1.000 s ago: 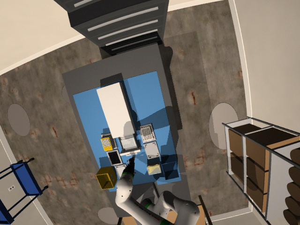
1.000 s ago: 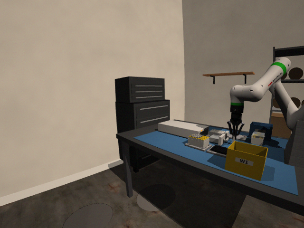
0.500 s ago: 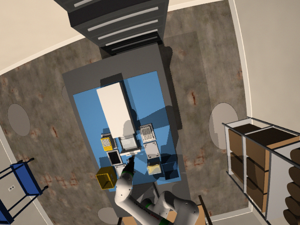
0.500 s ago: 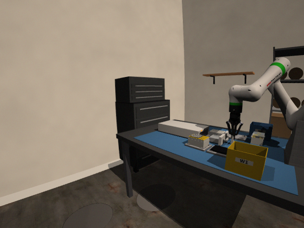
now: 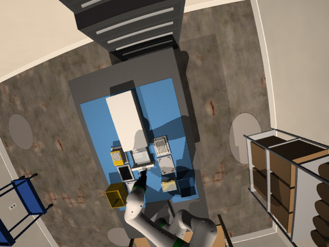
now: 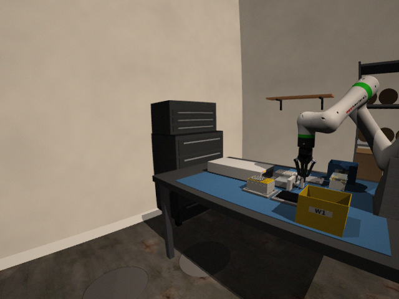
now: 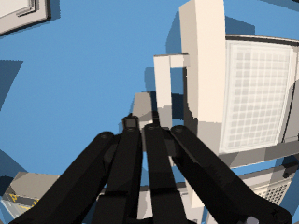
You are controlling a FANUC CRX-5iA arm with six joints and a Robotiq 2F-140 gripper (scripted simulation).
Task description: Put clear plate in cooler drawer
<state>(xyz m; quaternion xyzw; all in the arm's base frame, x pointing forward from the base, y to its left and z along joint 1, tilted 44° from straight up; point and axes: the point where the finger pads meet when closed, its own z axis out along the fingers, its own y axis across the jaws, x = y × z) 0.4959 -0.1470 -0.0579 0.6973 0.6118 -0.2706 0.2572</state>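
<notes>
The white cooler CD (image 5: 126,119) lies along the blue mat with its drawer (image 5: 142,162) pulled out toward the arm's base. The clear gridded plate (image 5: 141,156) lies flat in the drawer, just behind the front panel, and also shows in the wrist view (image 7: 256,96). CD's lamp (image 6: 264,171) glows amber. The bar handle (image 7: 163,90) stands off the drawer's front panel (image 7: 202,69). My gripper (image 5: 143,172) is shut on nothing and points down. Its fingertips (image 7: 140,126) are right at the handle's arm side, low over the mat. I cannot tell whether they touch it.
A yellow tip box (image 5: 116,157) and a black plate (image 5: 125,172) sit left of the drawer. A dotted plate (image 5: 162,146), an empty grey nest (image 5: 166,164) and a pale box (image 5: 168,185) sit right of it. The yellow bin W1 (image 6: 323,208) and a dark blue bin (image 5: 186,187) stand nearer the arm's base.
</notes>
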